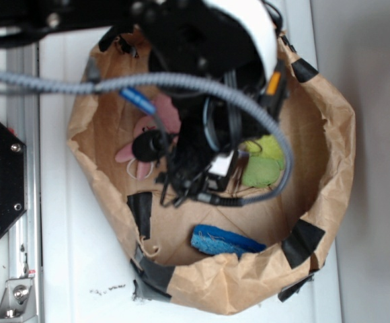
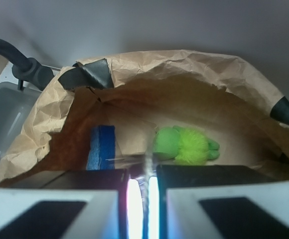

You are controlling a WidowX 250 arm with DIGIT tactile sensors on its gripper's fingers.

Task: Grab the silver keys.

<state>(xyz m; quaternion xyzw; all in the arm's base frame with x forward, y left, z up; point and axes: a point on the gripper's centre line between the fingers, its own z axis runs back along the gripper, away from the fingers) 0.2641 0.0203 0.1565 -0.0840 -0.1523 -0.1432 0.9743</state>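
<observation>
In the wrist view my gripper (image 2: 143,174) has its two black fingers nearly together, with a thin shiny piece of the silver keys (image 2: 147,162) pinched in the narrow gap and sticking out past the tips. A flat silver blade points left from there. In the exterior view the gripper (image 1: 212,176) is down inside the brown paper bag (image 1: 329,134), between the pink toy and the green plush toy (image 1: 262,161). The arm hides the keys there. The green plush (image 2: 187,145) lies just beyond the fingertips.
A blue sponge (image 1: 225,241) lies on the bag floor near the front wall and also shows in the wrist view (image 2: 101,147). A pink toy (image 1: 168,111) lies at the left. The bag's crumpled taped walls (image 2: 184,64) ring everything. A grey bin (image 2: 5,114) stands outside.
</observation>
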